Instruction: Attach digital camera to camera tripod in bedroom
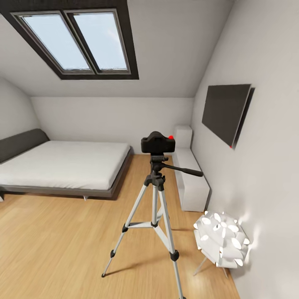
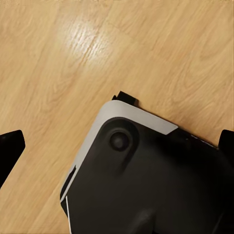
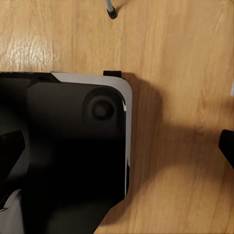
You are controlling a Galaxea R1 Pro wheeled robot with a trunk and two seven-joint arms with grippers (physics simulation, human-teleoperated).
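The digital camera sits on top of the camera tripod, mounted on its black head with the red dot at its upper right corner. The tripod stands upright on the wood floor of the bedroom, its three silver legs spread and its long pan handle pointing toward the right wall. Just beside the tripod's right leg, near the wall, is a white flower-shaped lamp on thin legs. Behind the tripod a low white bench runs along the right wall under a dark wall TV. A low grey bed lies at the left, and a dark-framed skylight is set in the sloped ceiling. In the left wrist view the left tool hangs over the floor and the robot's dark base, its fingertips wide apart at the picture's edges, with nothing between them. In the right wrist view the right tool is likewise spread apart and holds nothing, above the base; one black tripod foot rests on the floor nearby.
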